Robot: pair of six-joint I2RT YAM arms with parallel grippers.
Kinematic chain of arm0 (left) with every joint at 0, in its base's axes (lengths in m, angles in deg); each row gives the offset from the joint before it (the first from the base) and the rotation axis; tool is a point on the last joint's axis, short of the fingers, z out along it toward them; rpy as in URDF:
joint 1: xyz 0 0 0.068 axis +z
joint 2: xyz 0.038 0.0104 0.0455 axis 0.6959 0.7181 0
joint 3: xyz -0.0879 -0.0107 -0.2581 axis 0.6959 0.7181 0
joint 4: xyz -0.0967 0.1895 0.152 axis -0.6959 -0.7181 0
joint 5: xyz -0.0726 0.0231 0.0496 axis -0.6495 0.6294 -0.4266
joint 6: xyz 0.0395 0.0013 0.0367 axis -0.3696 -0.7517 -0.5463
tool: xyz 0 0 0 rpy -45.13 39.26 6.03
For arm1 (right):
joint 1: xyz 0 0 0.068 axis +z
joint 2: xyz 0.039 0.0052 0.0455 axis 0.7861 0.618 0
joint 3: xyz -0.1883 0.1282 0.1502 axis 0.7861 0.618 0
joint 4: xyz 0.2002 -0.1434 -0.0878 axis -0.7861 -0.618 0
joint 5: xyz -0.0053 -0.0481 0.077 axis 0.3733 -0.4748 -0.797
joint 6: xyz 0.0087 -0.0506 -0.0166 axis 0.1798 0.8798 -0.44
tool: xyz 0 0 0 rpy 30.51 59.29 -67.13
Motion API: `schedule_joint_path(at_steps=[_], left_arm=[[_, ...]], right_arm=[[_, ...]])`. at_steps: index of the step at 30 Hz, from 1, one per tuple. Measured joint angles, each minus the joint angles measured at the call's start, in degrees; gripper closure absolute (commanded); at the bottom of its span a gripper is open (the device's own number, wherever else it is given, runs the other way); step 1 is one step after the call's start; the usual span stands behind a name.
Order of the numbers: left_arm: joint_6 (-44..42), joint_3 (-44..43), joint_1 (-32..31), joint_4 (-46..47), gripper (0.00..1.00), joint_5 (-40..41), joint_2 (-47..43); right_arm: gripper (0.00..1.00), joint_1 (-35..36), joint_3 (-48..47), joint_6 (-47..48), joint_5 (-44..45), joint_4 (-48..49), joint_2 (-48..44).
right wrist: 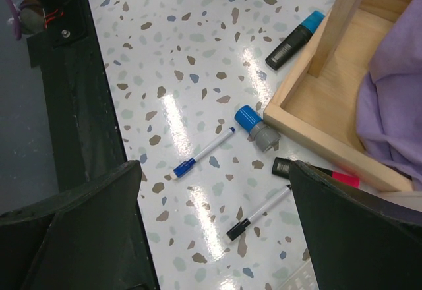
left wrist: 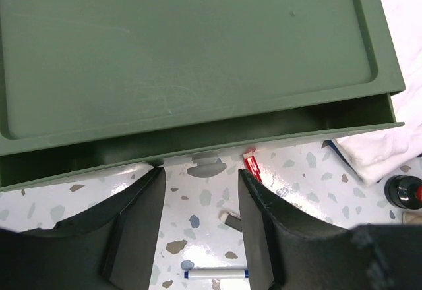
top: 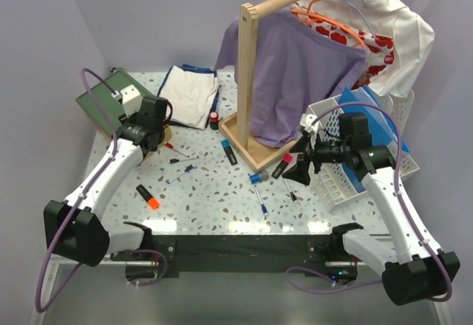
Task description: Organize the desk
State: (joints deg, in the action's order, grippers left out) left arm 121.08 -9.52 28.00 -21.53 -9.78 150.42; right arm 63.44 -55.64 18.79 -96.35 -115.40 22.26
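The desk (top: 214, 192) is a white terrazzo top strewn with pens and markers. My left gripper (top: 144, 134) is open at the green-topped drawer box (top: 103, 97). In the left wrist view its jaws (left wrist: 200, 184) stand apart on either side of the drawer's grey knob (left wrist: 206, 166), not touching it. My right gripper (top: 303, 159) is open and empty above the desk (right wrist: 198, 59). Under it (right wrist: 214, 171) lie a blue-capped pen (right wrist: 204, 151) and a black-capped pen (right wrist: 258, 212). A blue-and-grey marker (right wrist: 256, 127) lies against the wooden base.
A wooden clothes rack base (top: 255, 148) with a purple shirt (top: 295, 81) stands mid-desk. A white basket (top: 369, 166) sits at the right. A folded white cloth (top: 188, 96), a small dark bottle (top: 213, 122), an orange highlighter (top: 148, 196) and a blue-tipped black marker (right wrist: 295, 31) lie about.
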Motion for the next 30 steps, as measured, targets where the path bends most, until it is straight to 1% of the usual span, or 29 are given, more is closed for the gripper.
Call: schedule_joint_path(at_steps=[5, 6, 8, 9, 11, 12, 14, 15, 17, 18, 20, 28, 29, 30], left_arm=[[-0.02, -0.39, 0.24, 0.17, 0.51, 0.90, 1.31], [-0.02, -0.48, 0.31, 0.24, 0.55, 1.14, 1.57], [-0.09, -0.57, 0.46, 0.28, 0.59, 1.38, 1.97], [-0.17, -0.74, 0.50, 0.24, 0.64, 1.51, 2.21], [-0.28, -1.20, 0.59, 0.28, 0.69, 1.62, 2.71], [-0.42, -1.46, 0.61, 0.31, 0.74, 1.66, 2.91], [-0.55, -1.84, 0.61, 0.48, 0.80, 1.66, 3.10], [-0.66, -1.92, 0.61, 0.37, 0.87, 1.60, 3.13], [-0.68, -1.92, 0.61, 0.09, 0.91, 1.51, 3.13], [-0.76, -1.92, 0.61, 0.09, 0.96, 1.46, 3.13], [-1.07, -1.92, 0.63, 0.04, 1.00, 1.36, 3.02], [-0.92, -1.92, -0.22, 0.13, 1.00, -0.66, -0.04], [-0.85, -1.92, -0.48, 0.13, 0.90, -0.85, -0.46], [-0.70, -1.92, -0.59, 0.13, 0.83, -0.98, -0.87]], right_arm=[[0.01, 0.00, 0.00, -0.02, 0.11, 0.00, 0.00], [0.01, 0.00, 0.00, 0.00, 0.11, 0.00, 0.00], [0.01, 0.00, 0.00, 0.00, 0.11, 0.00, 0.00], [0.01, 0.00, 0.00, -0.02, 0.13, 0.00, 0.00], [0.01, 0.00, 0.00, 0.00, 0.13, 0.00, 0.00], [0.01, 0.02, 0.00, 0.00, 0.15, 0.00, 0.00], [0.01, 0.02, 0.00, 0.00, 0.17, 0.00, 0.00], [0.01, 0.07, 0.00, 0.00, 0.22, 0.00, 0.00], [0.01, 0.07, 0.00, 0.00, 0.33, 0.00, 0.00], [0.01, 0.11, 0.00, 0.00, 0.46, 0.00, 0.00], [0.01, 0.17, 0.00, 0.02, 0.85, -0.02, 0.00], [0.01, 0.52, 0.00, 0.02, 1.14, -0.02, -0.02], [0.01, 0.57, 0.00, 0.02, 1.14, -0.02, -0.02], [0.01, 0.63, 0.00, 0.02, 1.16, -0.02, -0.07]])
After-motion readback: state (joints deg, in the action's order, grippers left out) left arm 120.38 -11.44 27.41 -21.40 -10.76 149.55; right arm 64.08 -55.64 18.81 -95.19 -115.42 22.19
